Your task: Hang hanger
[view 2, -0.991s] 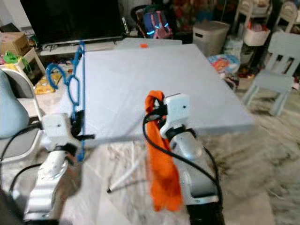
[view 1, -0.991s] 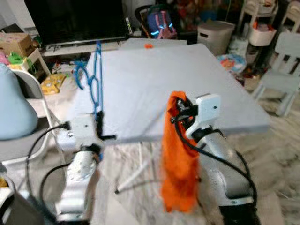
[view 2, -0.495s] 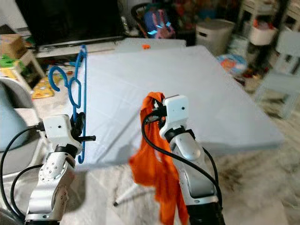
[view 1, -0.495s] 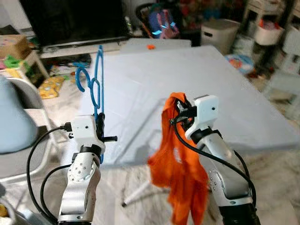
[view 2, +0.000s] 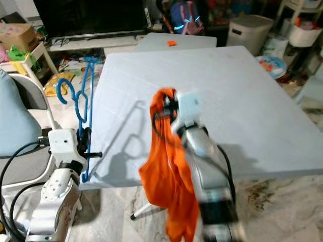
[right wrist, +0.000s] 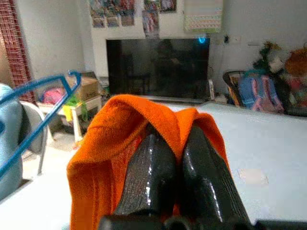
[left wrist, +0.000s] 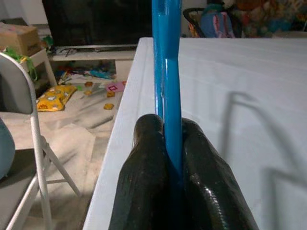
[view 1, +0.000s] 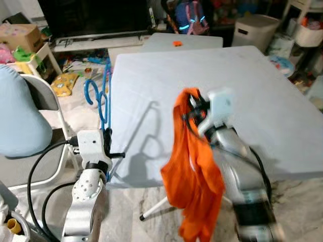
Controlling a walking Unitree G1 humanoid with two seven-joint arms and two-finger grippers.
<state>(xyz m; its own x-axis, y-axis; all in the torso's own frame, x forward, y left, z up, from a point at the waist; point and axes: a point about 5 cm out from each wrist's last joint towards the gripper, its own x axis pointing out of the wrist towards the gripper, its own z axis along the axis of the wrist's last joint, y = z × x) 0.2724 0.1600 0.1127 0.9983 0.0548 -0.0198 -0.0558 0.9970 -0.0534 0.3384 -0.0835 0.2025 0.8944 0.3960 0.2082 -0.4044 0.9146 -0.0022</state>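
Since a moment ago my view has swung so more of the grey table (view 1: 262, 96) shows, while my right arm has blurred with motion and the orange garment (view 1: 194, 176) now hangs lower and wider. My right tool (right wrist: 175, 143) has its fingers pressed together, pinching the garment's top fold above the table's near edge. My left tool (left wrist: 168, 139) is clamped on the blue hanger (view 1: 103, 96), holding it upright just beside the table's left edge, hook toward the folding chair (view 1: 48, 101). A white bin (view 1: 255, 30) stands beyond the table; its contents are hidden.
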